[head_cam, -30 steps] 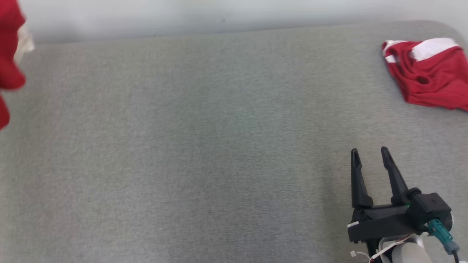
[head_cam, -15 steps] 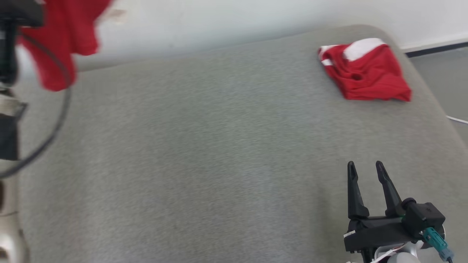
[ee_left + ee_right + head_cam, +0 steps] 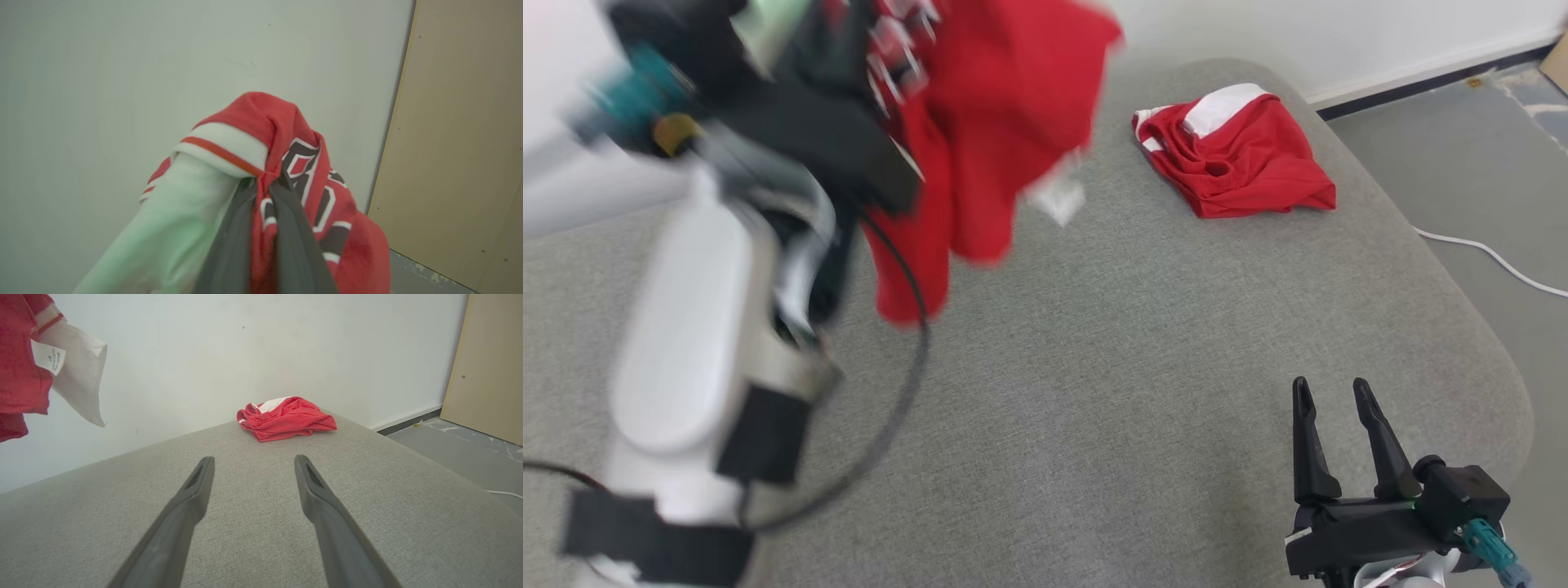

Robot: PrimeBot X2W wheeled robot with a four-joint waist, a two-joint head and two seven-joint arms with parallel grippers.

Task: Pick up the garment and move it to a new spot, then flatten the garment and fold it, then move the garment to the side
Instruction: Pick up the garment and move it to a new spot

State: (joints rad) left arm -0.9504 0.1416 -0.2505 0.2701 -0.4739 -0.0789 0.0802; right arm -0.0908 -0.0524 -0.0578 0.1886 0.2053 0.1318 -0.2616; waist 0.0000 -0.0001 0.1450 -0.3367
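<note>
A red garment (image 3: 1005, 122) with white trim and dark lettering hangs in the air over the back left of the grey padded surface (image 3: 1135, 367). My left gripper (image 3: 886, 49), blurred, is shut on its upper part. In the left wrist view the two fingers (image 3: 286, 228) pinch the red cloth (image 3: 261, 118) beside a white sleeve. The hanging garment (image 3: 20, 375) with its label also shows at the upper left of the right wrist view. Low at the front right, my right gripper (image 3: 1327, 392) (image 3: 251, 461) stands open and holds nothing.
A second red and white garment (image 3: 1233, 163) (image 3: 286, 418) lies bunched at the far right of the surface, near its rounded edge. Beyond that edge is grey floor with a white cable (image 3: 1486, 253). A white wall stands behind, with a beige panel (image 3: 490, 375) to the right.
The head camera has turned, so the whole picture shifted left. My left arm has come in from the left with the red garment, carrying it rightward over the surface. The right gripper stays open.
</note>
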